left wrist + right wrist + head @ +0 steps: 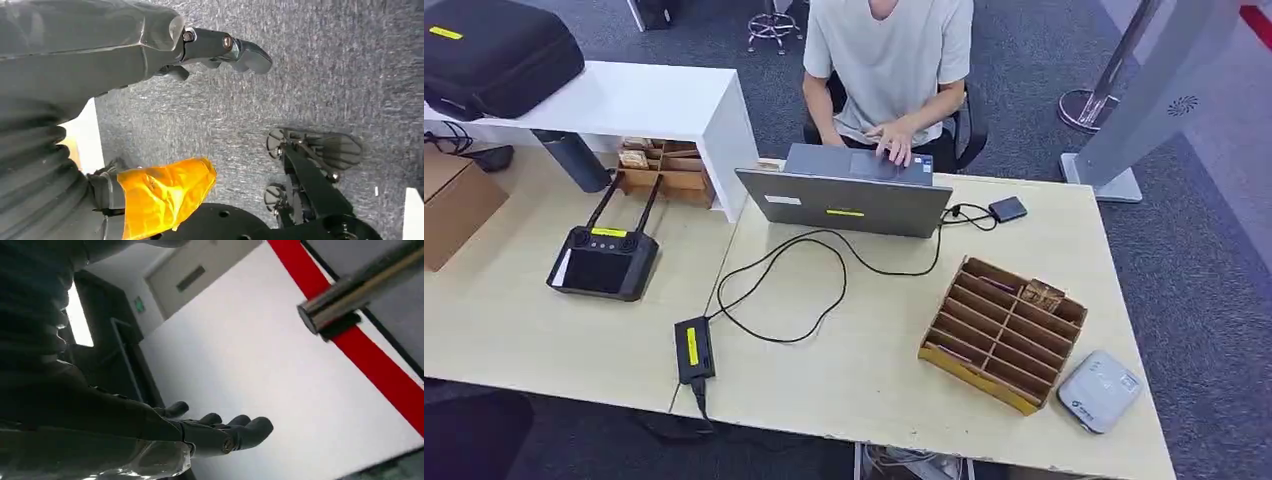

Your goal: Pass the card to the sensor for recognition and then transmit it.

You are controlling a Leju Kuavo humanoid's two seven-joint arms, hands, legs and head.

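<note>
Head view: a wooden rack (pixel 1002 333) with many slots is seen on the right part of the desk (pixel 864 375). A small brown thing (pixel 1043 294) stands in one of its back slots, and thin cards (pixel 996 285) seem to sit in others, but which one is the task's card cannot be told. A white-grey device (pixel 1099 390), judged to be the sensor, lies just beside the rack at the desk's corner; nothing is seen on it.

No card is held. In the left wrist view the left hand (pixel 220 50) hangs over the carpet, its fingers (pixel 252 55) loosely curled with nothing in them. In the right wrist view the right hand (pixel 220 432) is held in the air, fingers (pixel 250 429) spread and empty.

Such a scene fits both stages: cards waiting in the rack, or a card already read and handed over. A person (pixel 889 60) sits at a laptop (pixel 849 195) across the desk.
</note>
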